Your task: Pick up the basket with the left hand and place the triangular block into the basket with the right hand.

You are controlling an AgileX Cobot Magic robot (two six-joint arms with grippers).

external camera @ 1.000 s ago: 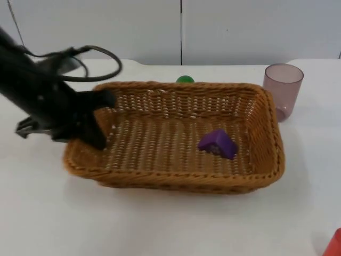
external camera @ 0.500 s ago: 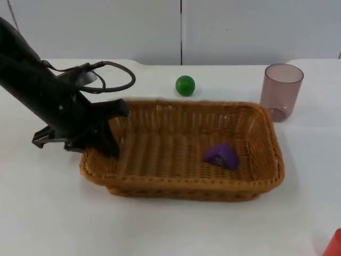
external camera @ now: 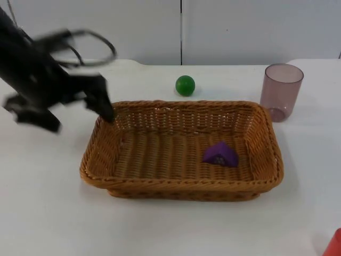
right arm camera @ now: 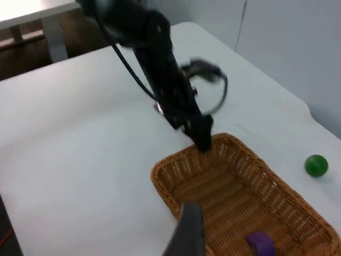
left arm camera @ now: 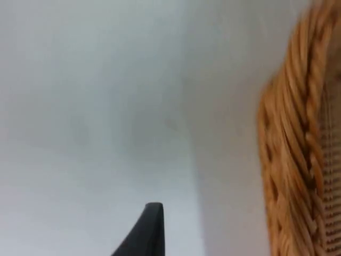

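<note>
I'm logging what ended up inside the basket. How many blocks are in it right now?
1. A purple triangular block lies on the floor of the wicker basket, toward its right end. Nothing else is visible inside; the near wall could hide something small.

Basket [external camera: 160, 184] woven wicker, rough; cup [external camera: 281, 90] translucent plastic; table [external camera: 48, 213] smooth white.

1. The left arm reaches in from the upper left, slanting down toward the tabletop [external camera: 160, 234].
2. The left gripper [external camera: 106, 109] hangs at the basket's [external camera: 181, 184] far left corner.
3. The right gripper [right arm camera: 186, 234] is raised high above the tabletop.
</note>
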